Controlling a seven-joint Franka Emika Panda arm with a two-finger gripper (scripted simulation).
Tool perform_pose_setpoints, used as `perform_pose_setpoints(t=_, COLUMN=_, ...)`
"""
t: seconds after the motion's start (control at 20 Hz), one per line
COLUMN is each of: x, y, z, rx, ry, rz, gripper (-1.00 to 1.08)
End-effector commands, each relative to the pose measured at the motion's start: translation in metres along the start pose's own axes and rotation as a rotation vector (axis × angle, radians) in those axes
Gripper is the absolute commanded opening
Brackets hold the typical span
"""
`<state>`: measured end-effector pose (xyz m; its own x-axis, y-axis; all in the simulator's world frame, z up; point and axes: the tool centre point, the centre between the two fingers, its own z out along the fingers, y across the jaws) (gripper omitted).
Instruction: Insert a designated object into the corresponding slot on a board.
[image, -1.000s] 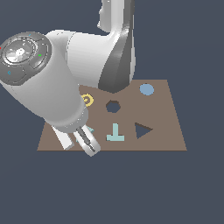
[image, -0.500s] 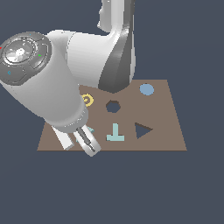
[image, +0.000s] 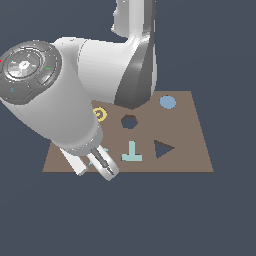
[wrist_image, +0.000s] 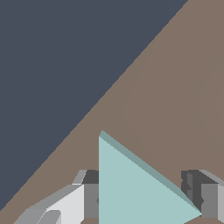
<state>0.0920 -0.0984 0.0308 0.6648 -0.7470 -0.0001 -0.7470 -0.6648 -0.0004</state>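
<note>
Fingers (wrist_image: 87, 199) of the gripper (image: 96, 166) straddled the teal triangle (wrist_image: 131, 188) at the board (image: 190, 135) corner, whether clamped I cannot tell.

Triangle piece (wrist_image: 135, 188) on board (image: 195, 140); slot (image: 162, 149) well apart

Big arm up front, plenty tucked out of sight

In the exterior view the arm (image: 75, 95) blocks the board's (image: 190, 145) upper-left stretch, clips the yellow ring (image: 100, 114), and leaves only slivers of the teal triangle (image: 104, 151) showing by the gripper (image: 95, 167); contact there, can't tell. In the wrist view the triangle (wrist_image: 131, 188) and both fingers (wrist_image: 74, 203) run off the frame's lower edge.
</note>
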Motion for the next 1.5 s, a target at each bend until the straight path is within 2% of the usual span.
perform_pose_setpoints(t=0.0, x=0.001, y=-0.005, z=-0.001, rx=0.000, ry=0.000, rz=-0.044, gripper=-1.00)
perform_pose_setpoints(t=0.35, x=0.002, y=-0.027, z=-0.002, rx=0.000, ry=0.000, rz=-0.231, gripper=-1.00)
perform_pose_setpoints(t=0.7, x=-0.004, y=-0.058, z=-0.003, rx=0.000, ry=0.001, rz=-0.500, gripper=-1.00)
perform_pose_setpoints(t=1.45, x=-0.045, y=-0.116, z=-0.006, rx=0.000, ry=0.000, rz=-1.093, gripper=-1.00)
